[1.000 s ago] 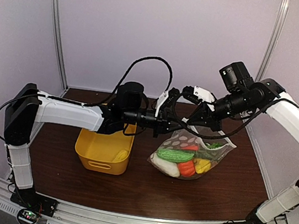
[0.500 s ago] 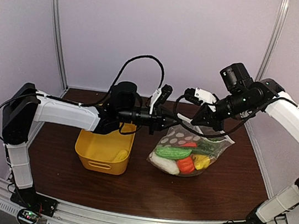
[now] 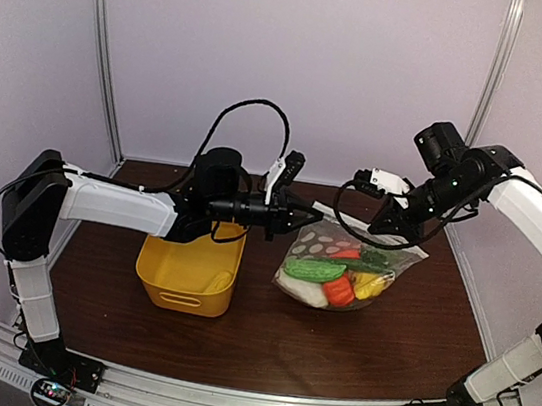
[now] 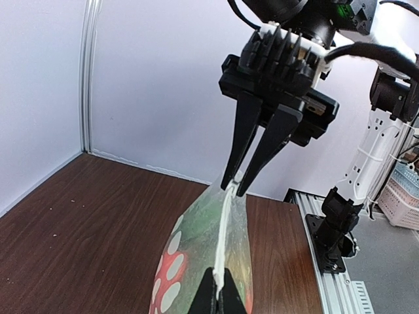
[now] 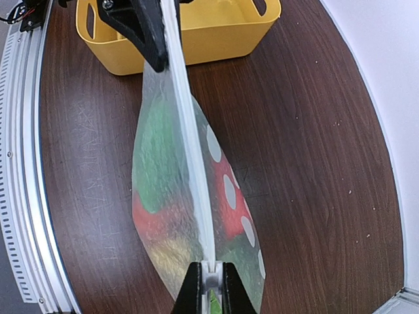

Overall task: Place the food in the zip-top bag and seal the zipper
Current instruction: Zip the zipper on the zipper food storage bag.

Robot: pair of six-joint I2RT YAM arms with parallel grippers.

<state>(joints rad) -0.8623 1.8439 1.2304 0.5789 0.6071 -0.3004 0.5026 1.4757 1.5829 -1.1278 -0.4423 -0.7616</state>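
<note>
The zip-top bag (image 3: 348, 266), clear with white dots, hangs between both grippers with its bottom on the table. The food is inside it: a green cucumber (image 3: 314, 268), a red-orange piece (image 3: 338, 290), and white and yellow pieces. My left gripper (image 3: 299, 217) is shut on the left end of the zipper (image 4: 226, 229), and in its wrist view the gripper (image 4: 217, 276) pinches the white strip. My right gripper (image 3: 387, 226) is shut partway along the strip, as its own view shows the gripper (image 5: 211, 268) gripping the zipper (image 5: 193, 157). The strip runs taut and looks pressed together.
A yellow tub (image 3: 185, 277) stands on the table left of the bag, under the left arm, with one yellow piece in its corner. The enclosure's white walls stand at the back and sides. The rail runs along the near edge.
The right gripper has drawn to the right and the left one slightly left, the right one sliding along the zipper. The bag has stayed in about the same place.
</note>
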